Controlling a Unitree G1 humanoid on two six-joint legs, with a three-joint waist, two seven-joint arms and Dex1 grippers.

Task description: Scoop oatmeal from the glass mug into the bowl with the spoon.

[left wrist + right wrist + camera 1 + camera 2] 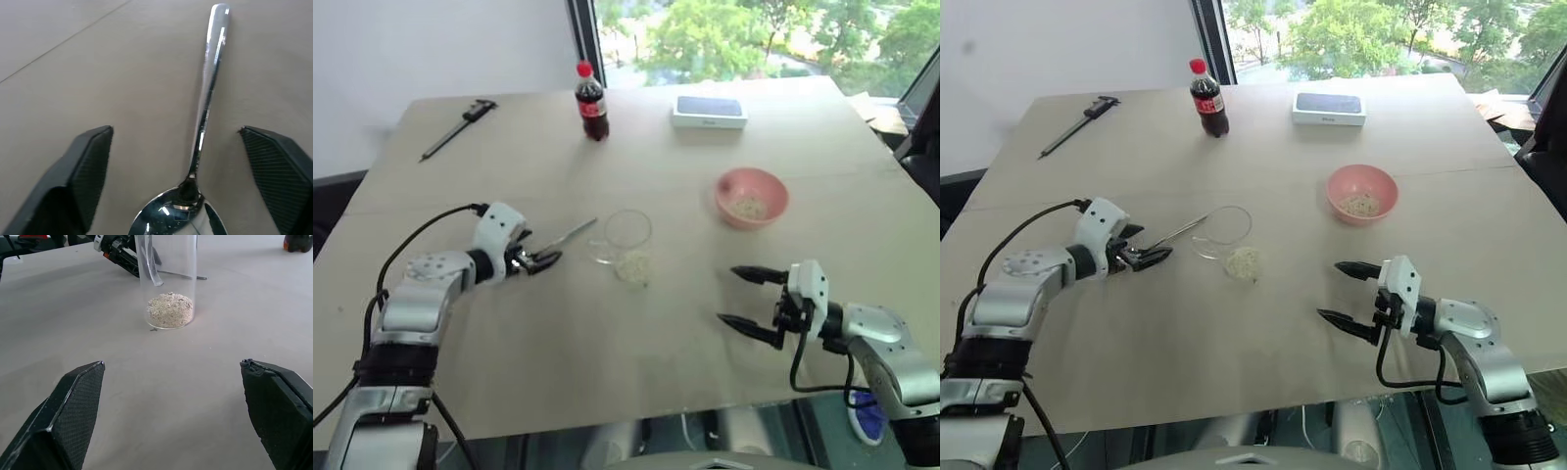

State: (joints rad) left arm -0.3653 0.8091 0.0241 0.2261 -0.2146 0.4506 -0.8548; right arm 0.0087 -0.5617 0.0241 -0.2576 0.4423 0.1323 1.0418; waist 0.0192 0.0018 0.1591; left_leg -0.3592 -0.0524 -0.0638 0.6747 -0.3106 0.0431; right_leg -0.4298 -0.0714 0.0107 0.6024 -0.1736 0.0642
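Note:
The glass mug stands upright mid-table with oatmeal in its bottom. To its right and farther back sits the pink bowl, with a little oatmeal inside. The spoon lies flat on the table left of the mug. My left gripper is open just above it; the spoon's bowl lies between the fingers, untouched, and its handle points away toward the mug. My right gripper hovers open and empty right of the mug, facing it.
A cola bottle, a white box and a dark caliper lie along the table's far side. The near table edge runs beneath both arms.

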